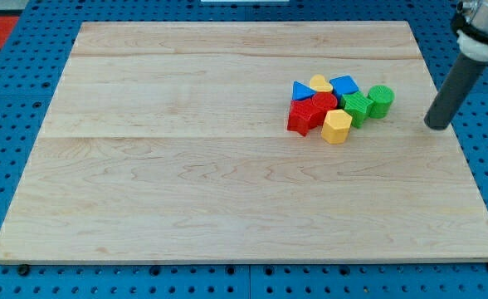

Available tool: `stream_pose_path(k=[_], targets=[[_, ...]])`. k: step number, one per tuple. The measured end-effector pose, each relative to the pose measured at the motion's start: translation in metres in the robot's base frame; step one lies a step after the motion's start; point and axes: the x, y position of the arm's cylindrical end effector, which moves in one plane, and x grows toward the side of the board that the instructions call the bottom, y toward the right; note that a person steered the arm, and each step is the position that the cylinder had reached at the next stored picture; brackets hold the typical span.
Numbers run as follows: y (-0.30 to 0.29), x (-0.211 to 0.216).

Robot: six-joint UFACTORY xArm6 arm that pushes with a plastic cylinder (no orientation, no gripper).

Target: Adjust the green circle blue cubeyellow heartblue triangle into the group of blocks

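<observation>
The blocks sit in one tight cluster at the board's upper right. The green circle (pixel 381 100) is at the cluster's right end, touching a green star (pixel 358 106). The blue cube (pixel 344 85) is at the top, with the yellow heart (pixel 319 83) to its left and the blue triangle (pixel 301 90) further left. A red circle (pixel 324 104) and a red star (pixel 300 118) sit below them, and a yellow hexagon (pixel 336 127) is at the bottom. My tip (pixel 435 125) rests on the board to the right of the green circle, apart from it.
The wooden board (pixel 186 166) lies on a blue perforated surface (pixel 28 25). The rod's body (pixel 458 83) slants up to the view's top right corner. The board's right edge is near my tip.
</observation>
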Motion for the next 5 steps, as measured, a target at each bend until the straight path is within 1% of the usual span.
stream_pose_path(k=[1,2,5], targets=[[0.0,-0.037],[-0.004,-0.029],[-0.077,-0.039]])
